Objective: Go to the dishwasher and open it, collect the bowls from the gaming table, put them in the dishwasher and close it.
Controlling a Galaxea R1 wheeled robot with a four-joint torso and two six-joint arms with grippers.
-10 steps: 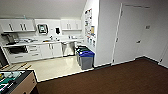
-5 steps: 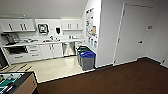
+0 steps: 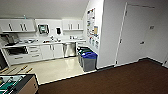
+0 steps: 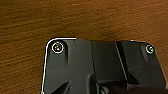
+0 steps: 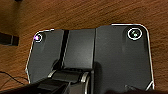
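The dishwasher (image 3: 69,49) is a grey steel front under the white counter at the far side of the kitchen, and its door is closed. The bowls are out of view, and the gaming table is at the bottom left. In the left wrist view the arm's dark plate (image 4: 100,67) hangs over brown carpet (image 4: 75,22). The right wrist view likewise has its dark plate (image 5: 100,57) above the same carpet (image 5: 75,12). I cannot make out either gripper's fingers.
Grey bins, the nearest with a blue lid (image 3: 88,60), stand against the wall corner to the right of the dishwasher. A table-football table (image 3: 15,83) juts in at the bottom left. Pale kitchen floor (image 3: 55,68) meets brown carpet (image 3: 112,80). A closed white door (image 3: 136,35) is on the right.
The whole head picture has shifted slightly to the right, so the camera has moved. Nothing in the kitchen has changed place.
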